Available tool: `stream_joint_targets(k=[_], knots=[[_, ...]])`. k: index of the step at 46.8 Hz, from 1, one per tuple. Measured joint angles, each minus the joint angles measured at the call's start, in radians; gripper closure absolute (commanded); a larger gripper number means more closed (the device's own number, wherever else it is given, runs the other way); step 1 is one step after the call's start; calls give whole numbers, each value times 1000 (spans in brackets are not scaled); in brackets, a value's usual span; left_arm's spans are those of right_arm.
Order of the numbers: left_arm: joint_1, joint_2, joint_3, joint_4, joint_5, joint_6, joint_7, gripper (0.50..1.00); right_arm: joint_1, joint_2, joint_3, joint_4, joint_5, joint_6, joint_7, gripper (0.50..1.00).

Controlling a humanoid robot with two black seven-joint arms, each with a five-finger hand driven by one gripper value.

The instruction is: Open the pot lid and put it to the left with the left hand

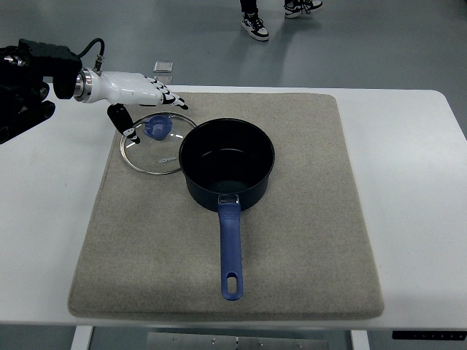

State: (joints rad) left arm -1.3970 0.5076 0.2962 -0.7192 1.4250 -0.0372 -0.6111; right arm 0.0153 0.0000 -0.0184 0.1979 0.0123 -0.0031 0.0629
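Note:
A dark blue pot point(227, 165) stands uncovered in the middle of the grey mat point(306, 240), its blue handle point(230, 251) pointing toward the near edge. The glass lid point(157, 144) with a blue knob point(157, 128) lies flat on the mat just left of the pot, its rim close to the pot's wall. My left hand point(149, 102) hovers over the lid's far left edge. Its white fingers are spread and the thumb hangs down beside the knob, holding nothing. The right arm does not show.
The mat lies on a white table point(416, 182). A small clear box point(163, 68) sits at the far edge behind my left hand. A person's shoes point(254, 25) stand on the floor beyond the table.

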Motion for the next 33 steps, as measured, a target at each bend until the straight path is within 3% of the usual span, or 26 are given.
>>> stream_joint_targets(k=[17, 33], knots=[[-30, 35, -315, 29, -132, 9, 0, 514, 0, 0, 0, 0, 0, 0, 0, 583], [58, 3, -410, 85, -988, 45, 0, 536, 0, 0, 0, 0, 0, 0, 0, 583]])
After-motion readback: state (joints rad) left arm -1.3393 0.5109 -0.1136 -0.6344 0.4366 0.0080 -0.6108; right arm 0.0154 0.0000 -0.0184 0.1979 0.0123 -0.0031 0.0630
